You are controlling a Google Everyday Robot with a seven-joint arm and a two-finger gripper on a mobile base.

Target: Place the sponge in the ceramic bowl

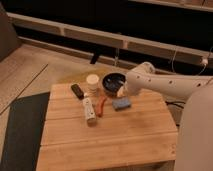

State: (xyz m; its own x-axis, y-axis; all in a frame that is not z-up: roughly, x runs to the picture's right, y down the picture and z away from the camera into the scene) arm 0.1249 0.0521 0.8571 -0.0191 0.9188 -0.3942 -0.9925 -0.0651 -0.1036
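Observation:
The blue-grey sponge (120, 104) lies flat on the wooden table (110, 135), just in front of the ceramic bowl (112, 81). The bowl is dark and round and stands at the table's far edge, right of the white cup (92, 82). My white arm reaches in from the right. My gripper (121, 92) hangs at its end, directly above the sponge and against the bowl's right rim. The arm's bulk hides the part of the bowl behind it.
A small black block (77, 91) lies left of the cup. A thin orange-red tool (102, 106) and a white cylindrical object (89, 110) lie left of the sponge. A dark mat (22, 130) covers the floor to the left.

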